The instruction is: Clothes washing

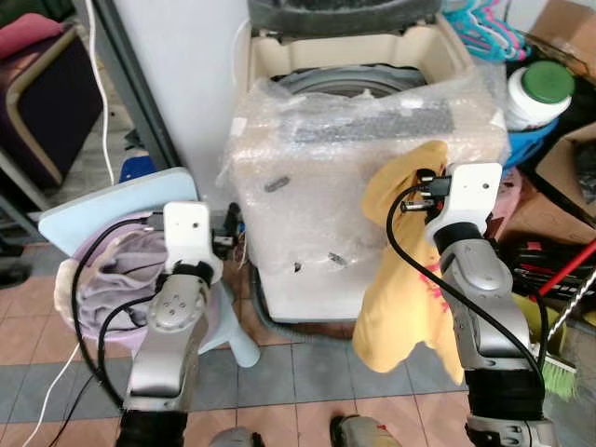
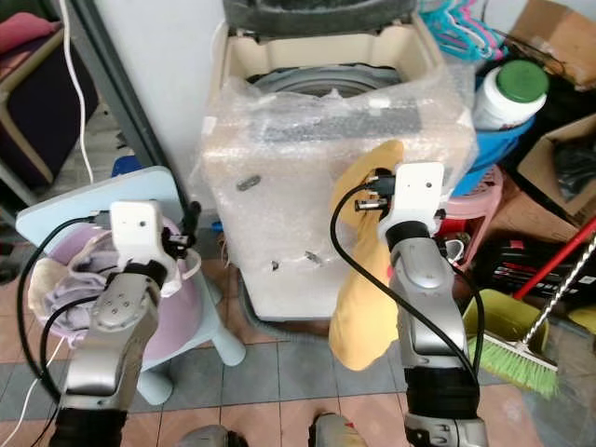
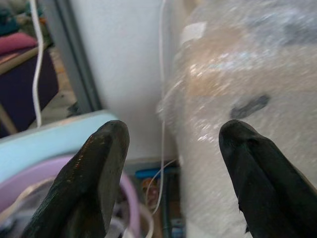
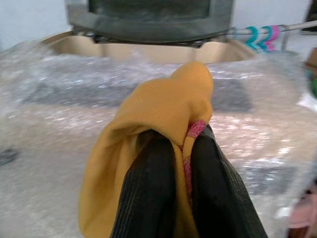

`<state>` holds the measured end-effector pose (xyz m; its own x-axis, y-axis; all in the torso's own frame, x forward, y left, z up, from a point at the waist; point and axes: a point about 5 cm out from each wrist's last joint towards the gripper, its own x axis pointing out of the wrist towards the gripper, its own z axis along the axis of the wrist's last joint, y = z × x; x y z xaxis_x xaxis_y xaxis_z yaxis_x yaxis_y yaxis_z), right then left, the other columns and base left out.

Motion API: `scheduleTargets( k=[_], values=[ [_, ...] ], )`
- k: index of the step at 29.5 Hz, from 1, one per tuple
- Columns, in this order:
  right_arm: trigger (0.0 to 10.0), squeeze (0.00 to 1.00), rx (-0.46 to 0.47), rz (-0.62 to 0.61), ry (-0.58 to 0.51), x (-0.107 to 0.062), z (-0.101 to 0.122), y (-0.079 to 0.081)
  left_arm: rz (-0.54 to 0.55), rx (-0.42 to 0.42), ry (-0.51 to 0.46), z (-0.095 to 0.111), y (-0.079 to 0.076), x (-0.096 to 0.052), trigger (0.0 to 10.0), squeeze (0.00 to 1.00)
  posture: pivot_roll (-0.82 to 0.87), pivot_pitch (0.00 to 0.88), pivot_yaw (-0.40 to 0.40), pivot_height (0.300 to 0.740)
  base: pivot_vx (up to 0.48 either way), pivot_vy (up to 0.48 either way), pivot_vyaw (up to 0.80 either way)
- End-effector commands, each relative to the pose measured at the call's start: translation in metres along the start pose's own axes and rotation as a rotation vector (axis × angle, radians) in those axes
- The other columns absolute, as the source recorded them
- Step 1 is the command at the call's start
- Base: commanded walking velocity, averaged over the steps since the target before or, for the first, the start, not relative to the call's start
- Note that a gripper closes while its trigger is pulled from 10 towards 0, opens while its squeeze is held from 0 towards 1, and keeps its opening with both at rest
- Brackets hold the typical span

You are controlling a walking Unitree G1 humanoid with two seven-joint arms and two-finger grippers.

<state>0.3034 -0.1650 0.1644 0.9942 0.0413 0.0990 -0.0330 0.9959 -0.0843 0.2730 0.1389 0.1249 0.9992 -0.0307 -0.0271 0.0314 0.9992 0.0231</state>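
The robot stands in front of the washing machine [image 1: 358,168], which is wrapped in bubble wrap [image 2: 307,177] and has its lid up, so the tub is open at the top. The right gripper [image 4: 185,163] is pinched tight on a yellow cloth [image 1: 396,279] and holds it up against the front of the washing machine, a bit below its top edge. Most of the cloth hangs down loose. This looks like the loading step. Next, the arm likely has to lift the cloth higher, over the front edge and above the tub, then let go. The left gripper [image 3: 171,168] is spread open with nothing in it, to the left of the washing machine, over a pink basket [image 1: 74,312] of pale clothes [image 1: 116,275]. No words or brand names can be read anywhere.
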Motion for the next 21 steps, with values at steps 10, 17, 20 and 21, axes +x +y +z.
scheduleTargets(
  k=[10, 17, 20, 21],
  values=[
    [10.0, 0.00, -0.001, 0.039, -0.026, -0.0026, 0.0032, 0.0134, -0.012, -0.019, 0.020, -0.0022, -0.0026, 0.0043, 10.0, 0.00, -0.08, 0.028, 0.081, 0.740, 0.000, -0.390, 0.00],
    [10.0, 0.00, -0.005, 0.053, -0.021, -0.0032, 0.0016, 0.0133, 0.005, -0.040, 0.013, -0.0019, -0.0015, 0.0071, 10.0, 0.00, -0.09, 0.024, 0.083, 0.740, 0.000, -0.209, 0.00],
    [10.0, 0.00, -0.017, 0.091, -0.023, -0.0022, 0.0015, 0.0159, 0.029, -0.038, 0.016, -0.0022, 0.0007, 0.0074, 10.0, 0.00, -0.08, 0.025, 0.083, 0.740, 0.000, 0.000, 0.00],
    [10.0, 0.00, -0.021, 0.094, -0.024, -0.0021, 0.0016, 0.0163, 0.033, -0.039, 0.017, -0.0024, 0.0011, 0.0074, 10.0, 0.00, -0.08, 0.025, 0.083, 0.740, 0.000, 0.000, 0.00]
  ],
)
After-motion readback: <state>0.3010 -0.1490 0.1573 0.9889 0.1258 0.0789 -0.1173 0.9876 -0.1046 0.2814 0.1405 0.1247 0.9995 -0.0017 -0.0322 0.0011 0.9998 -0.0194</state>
